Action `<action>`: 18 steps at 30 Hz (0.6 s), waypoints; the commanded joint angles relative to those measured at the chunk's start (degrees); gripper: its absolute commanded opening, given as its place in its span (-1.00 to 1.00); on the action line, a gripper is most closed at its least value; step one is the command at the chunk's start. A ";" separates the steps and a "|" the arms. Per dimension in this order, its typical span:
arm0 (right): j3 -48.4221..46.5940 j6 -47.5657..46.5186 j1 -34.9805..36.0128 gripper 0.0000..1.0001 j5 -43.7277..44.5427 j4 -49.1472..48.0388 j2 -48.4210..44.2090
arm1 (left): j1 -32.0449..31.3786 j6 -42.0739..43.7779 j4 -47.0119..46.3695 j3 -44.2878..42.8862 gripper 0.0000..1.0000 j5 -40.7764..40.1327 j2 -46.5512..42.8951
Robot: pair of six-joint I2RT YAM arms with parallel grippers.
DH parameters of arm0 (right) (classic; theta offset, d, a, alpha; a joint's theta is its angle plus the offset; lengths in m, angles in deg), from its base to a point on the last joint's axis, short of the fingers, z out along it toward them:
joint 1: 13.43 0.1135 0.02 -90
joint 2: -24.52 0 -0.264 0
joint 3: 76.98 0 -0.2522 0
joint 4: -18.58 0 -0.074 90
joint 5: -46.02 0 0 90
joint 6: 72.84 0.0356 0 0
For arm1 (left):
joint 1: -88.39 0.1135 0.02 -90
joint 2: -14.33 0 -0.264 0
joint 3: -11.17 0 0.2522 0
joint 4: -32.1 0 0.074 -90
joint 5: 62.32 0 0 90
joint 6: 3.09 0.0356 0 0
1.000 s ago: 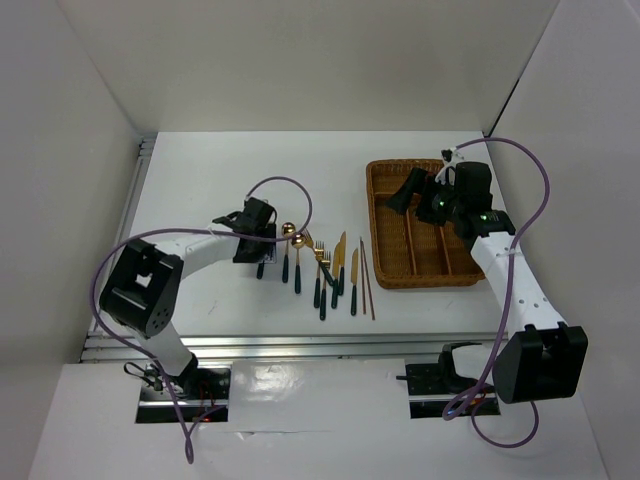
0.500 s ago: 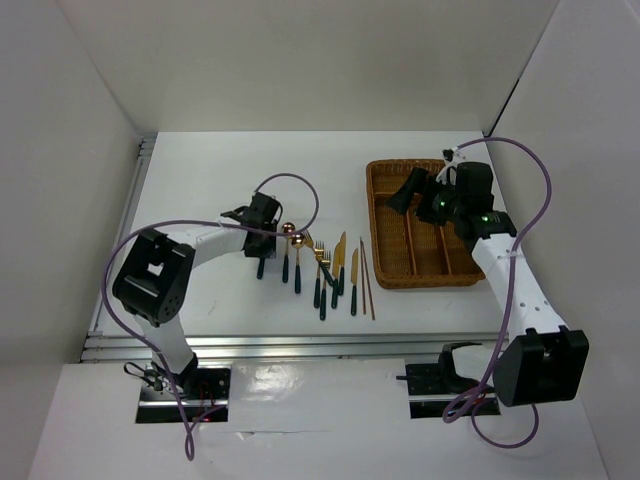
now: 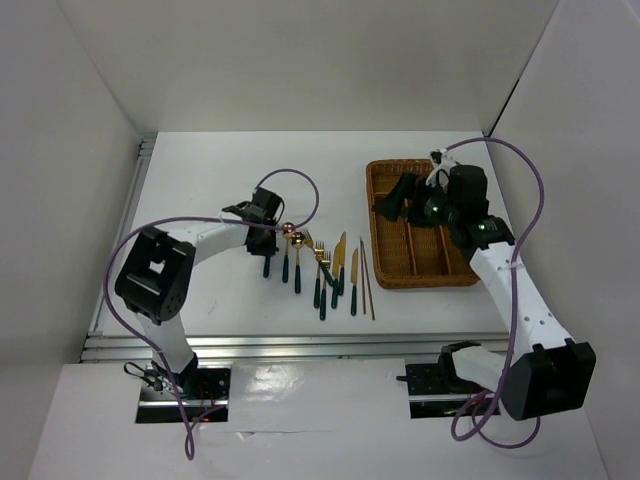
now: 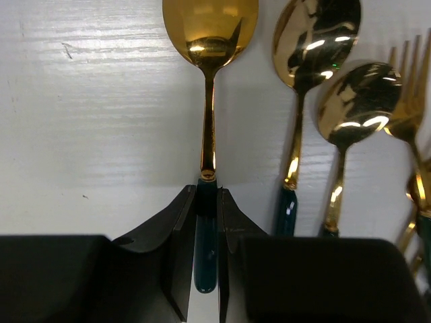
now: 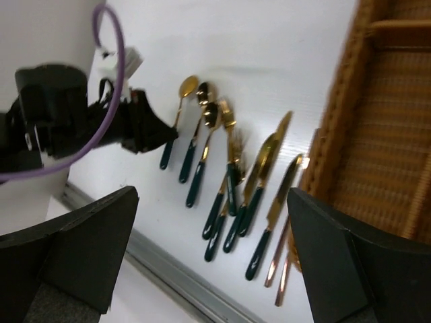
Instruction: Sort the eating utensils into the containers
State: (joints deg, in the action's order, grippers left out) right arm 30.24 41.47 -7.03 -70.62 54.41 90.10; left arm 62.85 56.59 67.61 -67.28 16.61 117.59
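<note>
White table (image 3: 200,180), white walls round it. Going from the left: my left gripper (image 4: 207,222) is clamped on the dark handle of the leftmost spoon (image 4: 209,27), fingers pinching it from both sides just below the gold neck. The spoon lies flat on the table, long axis near-to-far, bowl pointing away from the arm bases. Just to its right sits the row of other utensils (image 3: 322,270), most lying roughly parallel to it, then the chopsticks (image 3: 367,280) at the row's right end. The wicker tray (image 3: 378,230) lies just beyond them, so the held spoon has to cross over the whole row, rightwards. The tray's compartments run near-to-far too, so I judge little turning is needed. Left arm has it; my right gripper (image 3: 398,193) hangs over the tray's far left part, jaws wide apart, holding nothing.
</note>
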 commanded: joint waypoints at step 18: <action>4.72 3.90 29.10 1.00 7.81 -19.52 6.92 | -0.04 -19.41 -7.96 -1.50 -1.00 12.48 -23.01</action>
State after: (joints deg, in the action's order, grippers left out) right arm 38.30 44.40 18.41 -68.50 40.44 94.26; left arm 62.85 41.18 64.14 -70.14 27.08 97.26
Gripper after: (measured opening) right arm 0.999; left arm 0.274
